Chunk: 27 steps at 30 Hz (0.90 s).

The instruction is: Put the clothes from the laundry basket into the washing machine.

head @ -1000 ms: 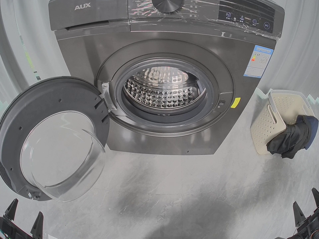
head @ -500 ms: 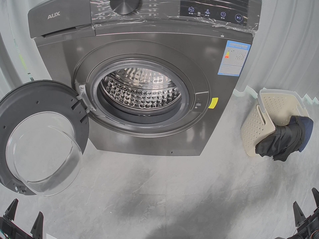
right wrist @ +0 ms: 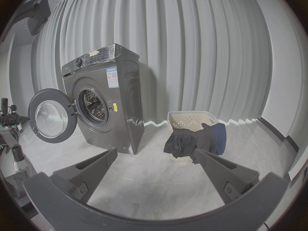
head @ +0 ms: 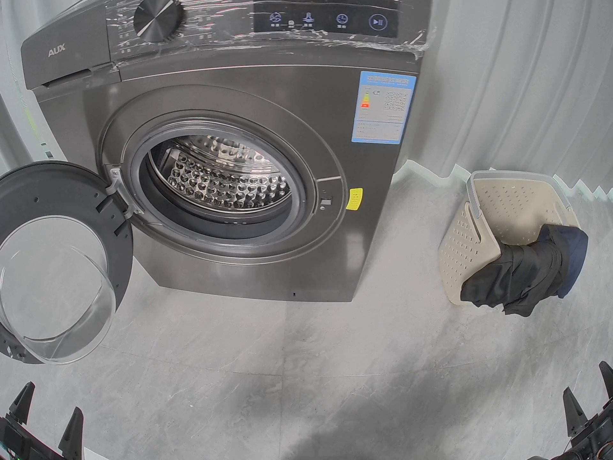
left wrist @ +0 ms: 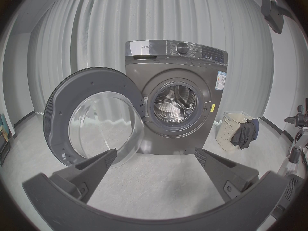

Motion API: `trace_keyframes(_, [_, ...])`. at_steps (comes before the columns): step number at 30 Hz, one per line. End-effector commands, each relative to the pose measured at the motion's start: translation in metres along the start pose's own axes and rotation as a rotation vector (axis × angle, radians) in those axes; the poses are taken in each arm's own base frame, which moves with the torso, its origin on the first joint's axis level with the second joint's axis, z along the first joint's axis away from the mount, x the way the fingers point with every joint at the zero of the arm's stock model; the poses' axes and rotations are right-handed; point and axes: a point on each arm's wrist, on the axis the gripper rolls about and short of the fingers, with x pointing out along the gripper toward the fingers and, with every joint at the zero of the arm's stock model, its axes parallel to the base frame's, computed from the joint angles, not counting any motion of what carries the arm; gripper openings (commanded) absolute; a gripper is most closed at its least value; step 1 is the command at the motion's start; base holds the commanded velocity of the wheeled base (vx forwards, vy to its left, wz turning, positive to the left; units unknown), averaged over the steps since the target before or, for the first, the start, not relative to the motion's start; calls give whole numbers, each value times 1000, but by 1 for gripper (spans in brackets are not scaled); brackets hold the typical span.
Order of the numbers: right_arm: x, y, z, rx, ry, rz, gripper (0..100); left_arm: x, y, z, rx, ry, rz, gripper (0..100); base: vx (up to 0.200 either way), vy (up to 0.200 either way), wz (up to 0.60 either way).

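A grey front-loading washing machine (head: 255, 84) stands on the floor with its round door (head: 57, 263) swung open to the left and its steel drum (head: 220, 174) bare. A cream perforated laundry basket (head: 472, 237) sits on the floor to its right, with dark clothes (head: 517, 273) draped over its front rim. The same basket (right wrist: 189, 119) and clothes (right wrist: 189, 141) lie ahead in the right wrist view. My left gripper (left wrist: 155, 154) is open and holds nothing, low at the near left (head: 46, 413). My right gripper (right wrist: 155, 154) is open and holds nothing, low at the near right (head: 590, 394).
White pleated curtains (head: 523, 65) hang behind the machine and the basket. Grey tiled floor (head: 306, 365) stretches between me and both. The open door (left wrist: 93, 113) juts out over the floor on the left.
The head camera has turned right: machine and basket have shifted left in the picture. Nothing has moved on the floor, and both grippers have moved level over it.
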Motion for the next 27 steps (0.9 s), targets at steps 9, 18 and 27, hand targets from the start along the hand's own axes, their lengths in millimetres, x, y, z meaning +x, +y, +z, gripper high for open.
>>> trace_keyframes(9, [0, 0, -5, 0, 5, 1, 100, 0, 0, -5, -3, -1, 0, 100, 0, -200, 0])
trace_keyframes(18, [0, 0, -5, 0, 5, 1, 100, 0, 0, -5, -5, -1, 0, 100, 0, -200, 0])
trace_keyframes(27, [0, 0, -5, 0, 6, 1, 100, 0, 0, -4, -6, -2, 0, 100, 0, -200, 0])
